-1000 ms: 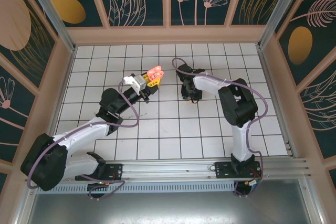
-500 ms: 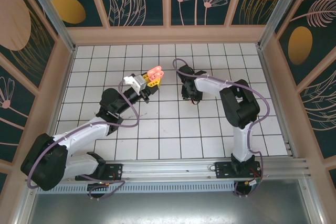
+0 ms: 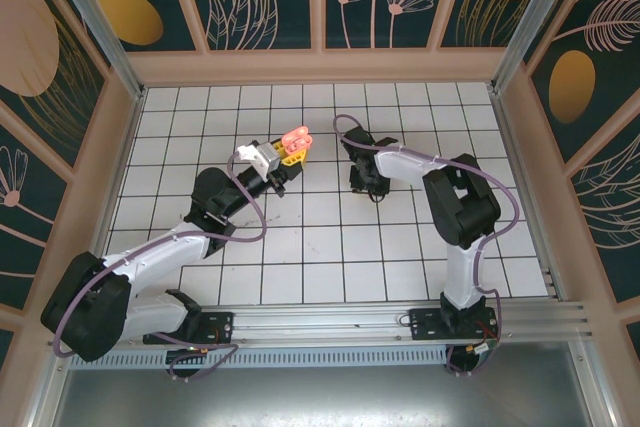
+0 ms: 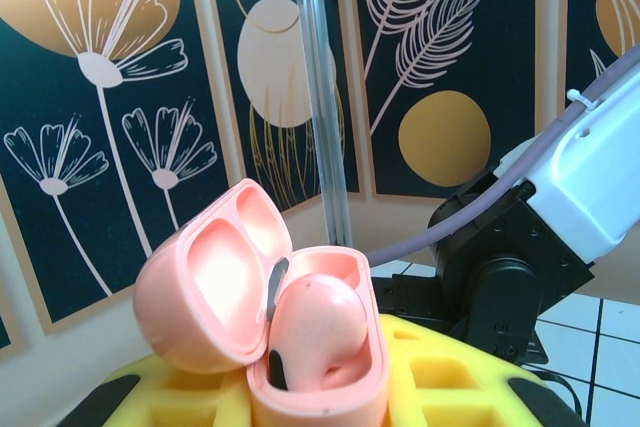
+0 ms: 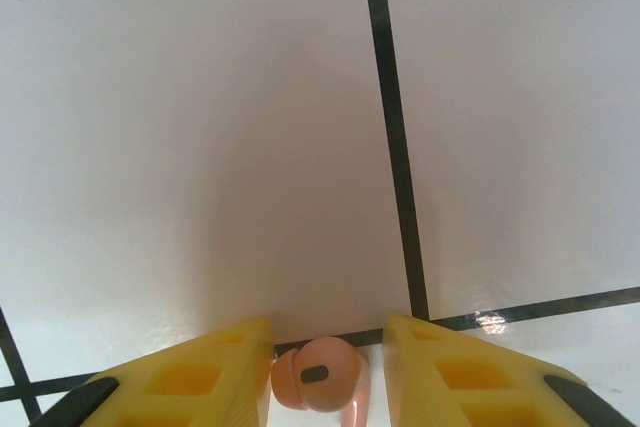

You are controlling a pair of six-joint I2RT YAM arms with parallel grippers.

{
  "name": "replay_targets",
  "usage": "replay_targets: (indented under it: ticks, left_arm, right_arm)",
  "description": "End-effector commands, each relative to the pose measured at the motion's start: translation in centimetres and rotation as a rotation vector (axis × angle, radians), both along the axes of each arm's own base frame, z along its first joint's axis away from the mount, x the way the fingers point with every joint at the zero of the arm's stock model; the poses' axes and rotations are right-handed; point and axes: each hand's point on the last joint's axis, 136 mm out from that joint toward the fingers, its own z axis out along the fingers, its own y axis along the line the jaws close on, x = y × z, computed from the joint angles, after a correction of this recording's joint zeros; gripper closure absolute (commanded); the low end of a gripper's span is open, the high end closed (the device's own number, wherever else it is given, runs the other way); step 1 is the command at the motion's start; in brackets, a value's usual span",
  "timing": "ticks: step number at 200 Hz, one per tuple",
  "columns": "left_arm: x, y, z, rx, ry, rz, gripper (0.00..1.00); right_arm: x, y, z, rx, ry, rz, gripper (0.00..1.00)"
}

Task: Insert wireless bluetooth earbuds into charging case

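**Entry: one salmon-pink earbud, loose, with its open charging case**

Location: the loose earbud [image 5: 315,375] lies on the white tiled counter [image 5: 200,147], next to a dark grout line, directly between the two yellow pads of the right jaws. Its mate [image 4: 315,332] already sits in one well of the pink charging case [image 4: 200,297]. The case is held up off the counter with its lid swung back.

Jaws: the left jaws are closed on the lower body of the case. The right jaws stand partly open astride the loose earbud. They are not pinching it yet.

Handling, by my estimate: very light, hard, glossy plastic with a rounded head, so it could squirt out or roll under an off-centre squeeze. It looks sturdy enough for a gentle pinch, nothing heavier.

Where to hold: across the bulb just above the stem, pads square to its sides, leaving the stem free to enter the empty well
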Motion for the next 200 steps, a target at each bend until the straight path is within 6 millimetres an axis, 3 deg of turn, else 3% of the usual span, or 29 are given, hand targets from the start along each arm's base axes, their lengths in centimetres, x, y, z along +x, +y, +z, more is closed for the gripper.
replay_targets:
  ticks: [1,143,200]
  left_arm:
    - [-0.2,-0.1,1.9,-0.035,-0.041,-0.011,1.0]
    - [-0.1,-0.1,1.9,-0.031,-0.035,-0.008,1.0]
    - [0.0,-0.2,1.8,-0.023,-0.031,-0.007,1.0]
  right_arm:
    - [-1.1,-0.5,-0.8,-0.025,0.043,0.024,0.65]
    - [-1.7,-0.5,-1.7,-0.051,0.057,0.094,0.74]
    - [-1.2,0.0,1.0,0.006,-0.031,0.083,0.75]
